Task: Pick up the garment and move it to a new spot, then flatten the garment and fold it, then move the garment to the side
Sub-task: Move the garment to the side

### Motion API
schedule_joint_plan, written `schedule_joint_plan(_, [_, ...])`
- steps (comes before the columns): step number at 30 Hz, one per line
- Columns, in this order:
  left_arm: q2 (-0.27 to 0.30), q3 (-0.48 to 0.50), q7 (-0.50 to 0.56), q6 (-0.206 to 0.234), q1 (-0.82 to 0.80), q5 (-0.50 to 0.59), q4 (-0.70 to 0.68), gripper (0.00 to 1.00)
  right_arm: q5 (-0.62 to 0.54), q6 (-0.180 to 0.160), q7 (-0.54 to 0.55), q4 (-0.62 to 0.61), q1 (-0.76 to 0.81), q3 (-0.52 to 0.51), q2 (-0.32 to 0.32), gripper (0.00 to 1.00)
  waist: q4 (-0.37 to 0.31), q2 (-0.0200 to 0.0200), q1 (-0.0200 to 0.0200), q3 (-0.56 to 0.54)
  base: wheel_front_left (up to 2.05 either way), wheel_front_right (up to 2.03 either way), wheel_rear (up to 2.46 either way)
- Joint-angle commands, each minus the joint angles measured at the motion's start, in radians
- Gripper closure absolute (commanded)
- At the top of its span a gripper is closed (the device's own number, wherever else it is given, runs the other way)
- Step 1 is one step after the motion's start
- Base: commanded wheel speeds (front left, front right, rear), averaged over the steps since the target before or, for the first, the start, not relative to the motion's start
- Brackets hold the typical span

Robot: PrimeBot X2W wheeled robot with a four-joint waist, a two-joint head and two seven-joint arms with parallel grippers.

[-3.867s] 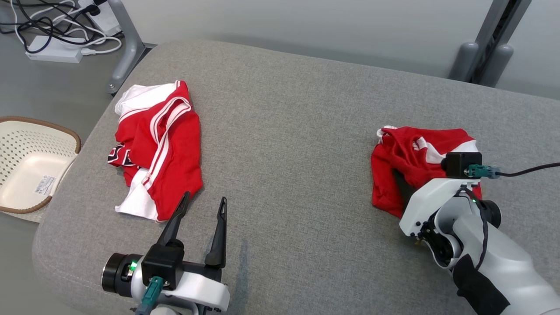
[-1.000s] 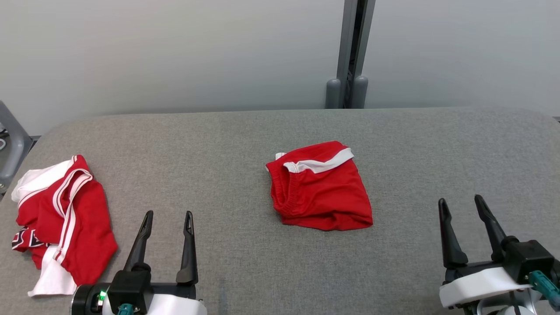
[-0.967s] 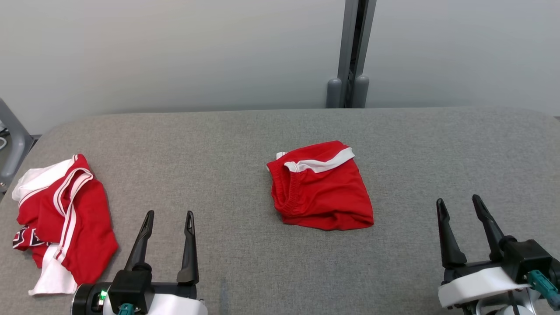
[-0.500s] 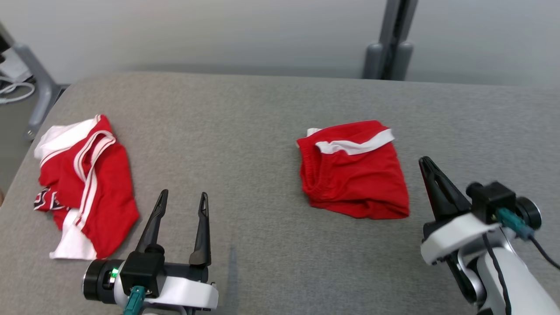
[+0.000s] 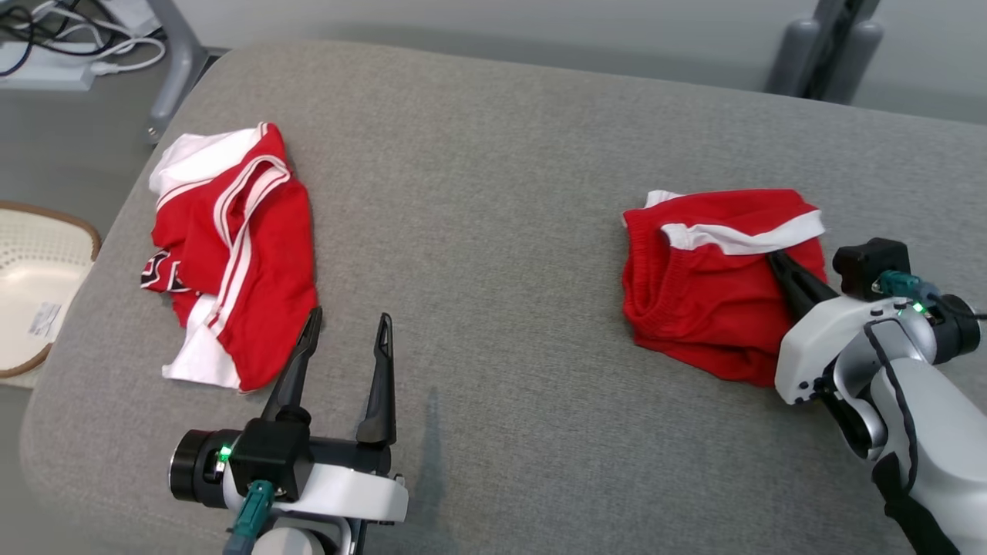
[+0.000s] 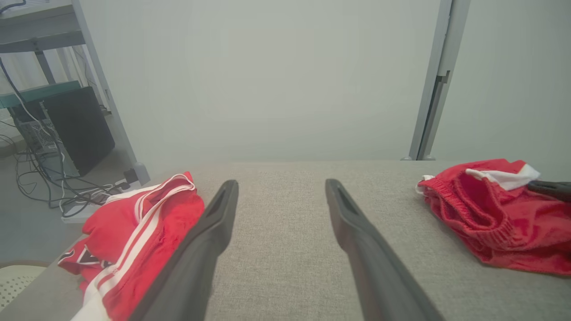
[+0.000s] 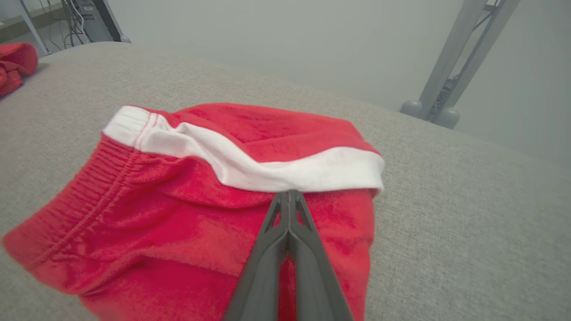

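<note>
Status: red shorts (image 5: 709,285) sit on the right part of the grey padded worktop (image 5: 493,154), folded into a compact packet with the white stripe (image 5: 740,235) on the far side. Pick, flatten and fold look done to me. What's left is the shift to the side.

Right gripper (image 5: 773,258): fingers pressed together, lying across the top of the shorts with the tips right at the near edge of the white stripe. The right wrist view shows no cloth between them, so I read it as a press or drag, not a pinch. Can't rule out a thread of fabric caught.

Left gripper (image 5: 349,316): fingers spread, holding nothing, near the worktop's front edge, just beside the crumpled red-and-white jersey (image 5: 247,254) at the left edge.

Shorts and jersey are well apart. Cream basket (image 5: 46,231) is on the floor off the left edge.
</note>
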Motion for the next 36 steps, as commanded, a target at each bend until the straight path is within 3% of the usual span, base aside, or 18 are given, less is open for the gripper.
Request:
schedule_joint_plan(1, [0.003, 0.000, -0.004, 0.006, -0.024, -0.007, 0.000, 0.00, 0.010, 0.000, 0.004, 0.016, -0.018, 0.004, -0.008, 1.00, 0.023, 0.0000, 0.0000, 0.019, 0.00, 0.00, 0.00])
schedule_joint_plan(17, [0.003, -0.026, -0.004, 0.024, -0.048, -0.029, -0.005, 0.00, 0.055, 0.000, -0.060, 0.165, -0.212, 0.090, -0.015, 1.00, 0.079, 0.0000, 0.0000, 0.054, 0.00, 0.00, 0.00])
schedule_joint_plan(28, [0.003, -0.045, -0.004, 0.031, -0.059, -0.039, 0.000, 0.00, 0.058, 0.000, -0.057, 0.298, -0.251, 0.146, -0.014, 1.00, 0.095, 0.0000, 0.0000, 0.064, 0.00, 0.00, 0.00])
schedule_joint_plan(36, [0.003, -0.031, -0.004, 0.035, -0.045, -0.041, 0.006, 0.00, 0.106, 0.000, -0.103, 0.301, -0.245, 0.151, -0.027, 1.00, 0.072, 0.0000, 0.0000, 0.041, 0.00, 0.00, 0.00])
